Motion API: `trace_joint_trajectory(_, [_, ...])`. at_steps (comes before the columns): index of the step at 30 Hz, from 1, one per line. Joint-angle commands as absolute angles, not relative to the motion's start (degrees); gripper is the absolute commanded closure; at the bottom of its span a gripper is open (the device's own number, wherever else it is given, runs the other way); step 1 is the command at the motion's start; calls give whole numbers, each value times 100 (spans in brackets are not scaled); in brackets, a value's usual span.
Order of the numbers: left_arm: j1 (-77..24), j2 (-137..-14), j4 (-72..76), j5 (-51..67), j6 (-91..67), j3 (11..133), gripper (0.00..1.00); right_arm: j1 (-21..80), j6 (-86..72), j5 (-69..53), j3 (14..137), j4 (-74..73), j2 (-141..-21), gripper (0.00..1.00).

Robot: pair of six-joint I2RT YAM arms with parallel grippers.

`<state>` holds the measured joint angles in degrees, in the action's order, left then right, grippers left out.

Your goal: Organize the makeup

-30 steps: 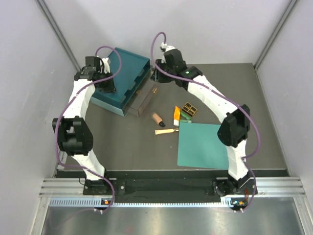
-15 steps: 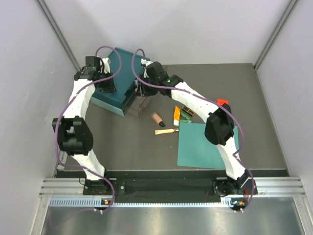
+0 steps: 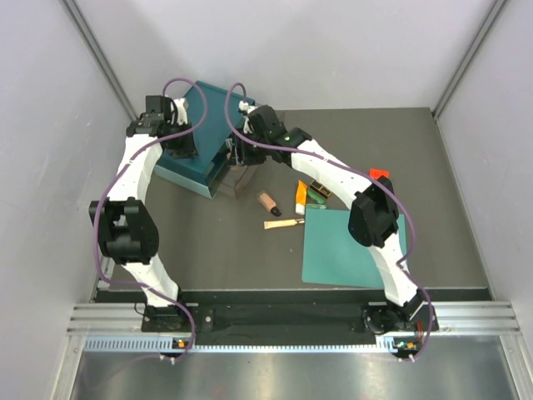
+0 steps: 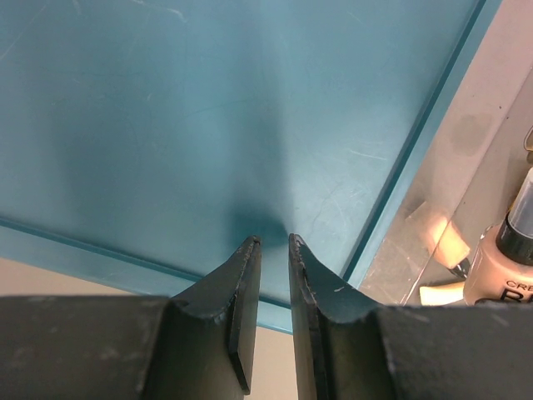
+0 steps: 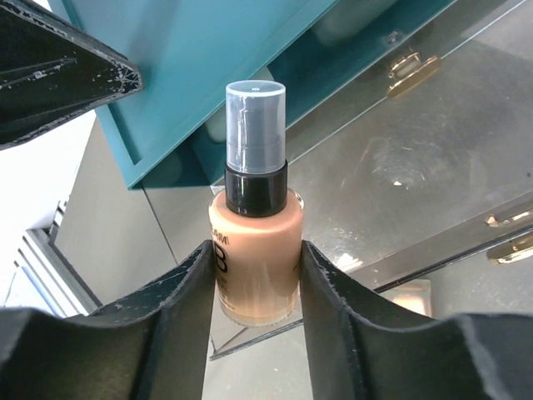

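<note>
My right gripper (image 3: 240,158) (image 5: 254,267) is shut on a tan foundation bottle (image 5: 254,250) with a black collar and clear cap. It holds the bottle upright over the open clear drawer (image 5: 400,167) of the teal organizer box (image 3: 204,125). My left gripper (image 3: 181,148) (image 4: 273,242) rests on the box's teal top (image 4: 208,117), its jaws almost together with nothing between them. On the table lie a tan dark-capped bottle (image 3: 267,202), an orange tube (image 3: 300,197), a dark palette (image 3: 321,189), a slim green tube (image 3: 315,202) and a beige stick (image 3: 283,222).
A flat teal mat (image 3: 354,246) lies right of the loose makeup. A small red cube (image 3: 379,173) sits behind the right arm's elbow. Grey walls close in the table on three sides. The held bottle also shows at the right edge of the left wrist view (image 4: 508,258).
My right arm has swung left from the back of the table to above the clear drawer, carrying the bottle. In the last half second it barely moved. The left arm stayed put.
</note>
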<state>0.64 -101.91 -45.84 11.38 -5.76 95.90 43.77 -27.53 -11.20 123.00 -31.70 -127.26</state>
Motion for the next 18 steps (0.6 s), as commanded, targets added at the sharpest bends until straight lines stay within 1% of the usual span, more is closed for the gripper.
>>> trace_joint_trajectory(1, [62, -10503, -5352, 896, -431, 9545, 74, 4491, -2848, -1248, 12551, -2865, -12788, 54])
trace_joint_trajectory(3, [53, -10503, -5353, 896, -422, 9554, 74, 4491, -2848, -1248, 12551, -2865, -12779, 53])
trace_joint_trajectory(4, [70, -10503, -5353, 888, -422, 9554, 74, 4491, -2848, -1265, 12551, -2865, -12779, 51])
trace_joint_trajectory(9, [53, -10494, -5361, 861, -422, 9562, 74, 4491, -2822, -1266, 12560, -2865, -12736, 51])
trace_joint_trajectory(12, [62, -10494, -5361, 861, -413, 9562, 74, 4483, -2655, -1108, 12525, -2848, -12490, 51])
trace_joint_trajectory(16, [53, -10477, -5370, 861, -422, 9554, 74, 4465, -2076, -713, 12095, -2830, -11701, 50])
trace_joint_trajectory(18, [62, -10468, -5370, 879, -422, 9545, 73, 4474, -1592, -581, 11516, -2821, -11218, 45])
